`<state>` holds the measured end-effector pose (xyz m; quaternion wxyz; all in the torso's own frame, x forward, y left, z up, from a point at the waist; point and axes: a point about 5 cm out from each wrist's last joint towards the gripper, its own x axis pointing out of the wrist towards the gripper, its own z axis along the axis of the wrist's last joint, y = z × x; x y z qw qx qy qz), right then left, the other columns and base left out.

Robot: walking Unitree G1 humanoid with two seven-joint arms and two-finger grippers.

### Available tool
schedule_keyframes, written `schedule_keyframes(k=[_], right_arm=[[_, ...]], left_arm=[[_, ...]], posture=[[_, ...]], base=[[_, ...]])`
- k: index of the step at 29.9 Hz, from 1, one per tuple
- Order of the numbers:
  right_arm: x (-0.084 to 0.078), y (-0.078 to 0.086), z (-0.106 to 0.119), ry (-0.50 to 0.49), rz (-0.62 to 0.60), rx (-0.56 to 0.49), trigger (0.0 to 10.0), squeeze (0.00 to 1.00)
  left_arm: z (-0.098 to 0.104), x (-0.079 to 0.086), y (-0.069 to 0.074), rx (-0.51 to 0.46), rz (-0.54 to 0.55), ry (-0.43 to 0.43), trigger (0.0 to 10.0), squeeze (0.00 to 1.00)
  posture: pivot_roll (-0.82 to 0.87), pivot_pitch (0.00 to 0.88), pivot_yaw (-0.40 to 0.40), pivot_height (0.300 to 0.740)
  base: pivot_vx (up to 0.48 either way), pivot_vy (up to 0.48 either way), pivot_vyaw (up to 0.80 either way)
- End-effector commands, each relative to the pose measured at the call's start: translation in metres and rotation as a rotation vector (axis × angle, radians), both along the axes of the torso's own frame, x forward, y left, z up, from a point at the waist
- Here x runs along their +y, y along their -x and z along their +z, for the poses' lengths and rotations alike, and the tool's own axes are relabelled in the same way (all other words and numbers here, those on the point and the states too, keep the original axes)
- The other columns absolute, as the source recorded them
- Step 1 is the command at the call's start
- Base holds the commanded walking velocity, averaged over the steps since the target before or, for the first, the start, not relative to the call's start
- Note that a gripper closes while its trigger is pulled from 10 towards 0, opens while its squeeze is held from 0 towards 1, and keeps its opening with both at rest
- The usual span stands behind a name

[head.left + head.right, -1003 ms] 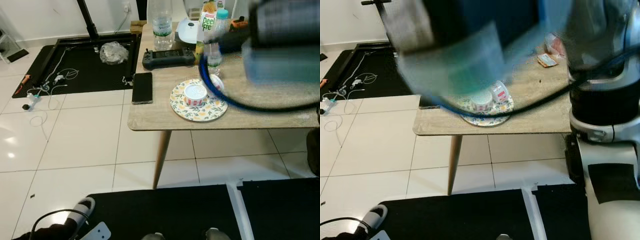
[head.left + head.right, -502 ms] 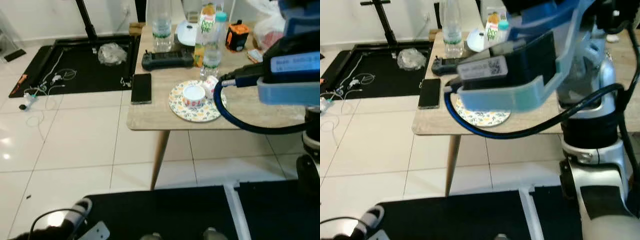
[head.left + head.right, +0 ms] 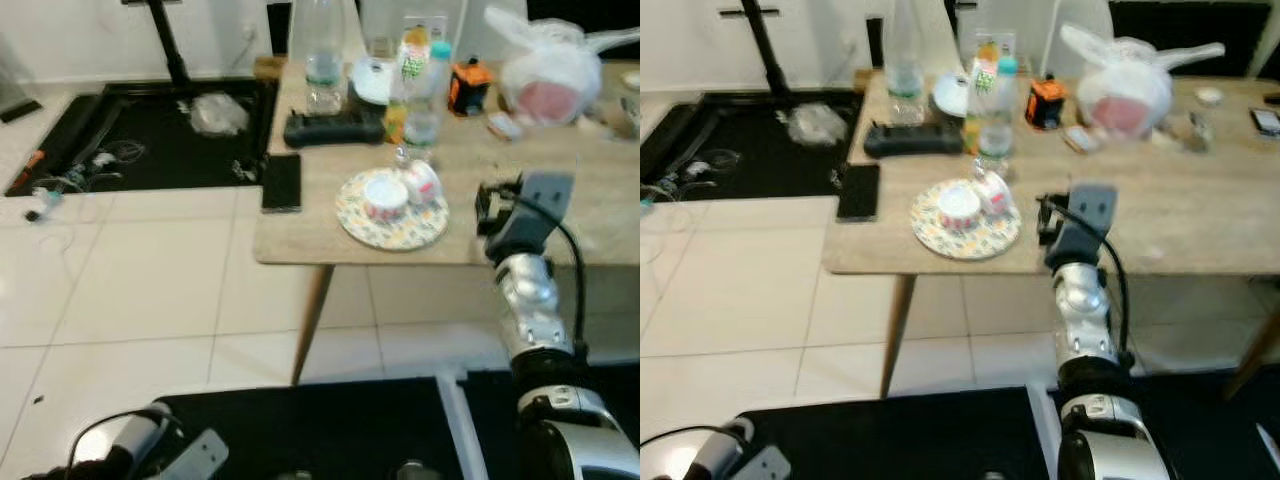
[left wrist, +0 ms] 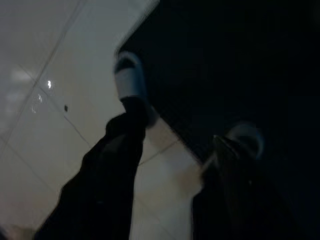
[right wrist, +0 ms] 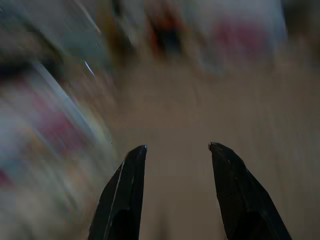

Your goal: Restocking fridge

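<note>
white floor tiles (image 3: 130,290) fill the left of the frame, and a black mat (image 3: 150,125) lies in the upper left. a wooden bench (image 3: 1200,215) runs across the upper middle and right. near the bench's front edge sits a flowery plate (image 3: 965,235) with 2 small cups (image 3: 958,204) on it, 1 upright and 1 tipped on its side. left of the plate lies a black phone (image 3: 858,190). behind it are a black controller (image 3: 912,138), a clear water bottle (image 3: 903,70), a juice carton (image 3: 981,85), a small bottle with a blue cap (image 3: 997,120), an orange box (image 3: 1045,103) and a white plastic bag (image 3: 1120,90) in the upper right.

the right gripper (image 5: 176,150) is held up over the bench, just right of the plate. its fingers (image 5: 122,197) are spread apart and hold nothing.

the left gripper (image 4: 170,165) hangs low over the floor and a dark mat. its fingers (image 4: 107,180) are apart and hold nothing.
</note>
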<state>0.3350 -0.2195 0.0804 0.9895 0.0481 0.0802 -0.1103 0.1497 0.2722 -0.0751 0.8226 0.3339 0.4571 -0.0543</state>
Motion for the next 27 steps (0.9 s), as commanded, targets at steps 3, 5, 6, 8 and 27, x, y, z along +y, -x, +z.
schedule_keyframes(k=[3, 5, 6, 8, 27], right_arm=[[-0.01, 0.02, -0.027, -0.118, -0.059, 0.077, 10.0, 0.0], [-0.011, 0.022, -0.028, -0.137, -0.067, 0.074, 10.0, 0.0], [-0.012, 0.023, -0.029, -0.151, -0.069, 0.068, 10.0, 0.0], [-0.015, 0.022, -0.028, -0.173, -0.068, 0.051, 10.0, 0.0], [-0.006, -0.007, 0.061, -0.078, 0.067, -0.336, 10.0, 0.0]], left_arm=[[0.026, 0.019, -0.036, -0.197, 0.179, 0.074, 10.0, 0.0], [0.035, 0.025, -0.046, -0.251, 0.212, 0.095, 10.0, 0.0], [0.048, 0.035, -0.058, -0.323, 0.251, 0.124, 10.0, 0.0], [0.066, 0.054, -0.065, -0.408, 0.324, 0.141, 10.0, 0.0], [0.254, 0.076, -0.166, -1.107, 0.314, 0.386, 10.0, 0.0]], posture=[[0.07, 0.089, -0.021, 0.74], [0.07, 0.089, -0.021, 0.74], [0.07, 0.09, -0.014, 0.74], [0.07, 0.09, -0.012, 0.74], [0.08, 0.093, -0.006, 0.74]], base=[[0.0, 0.0, 0.0], [0.0, 0.0, 0.0], [0.0, 0.0, 0.0], [0.0, 0.0, 0.0], [0.0, 0.0, 0.0]])
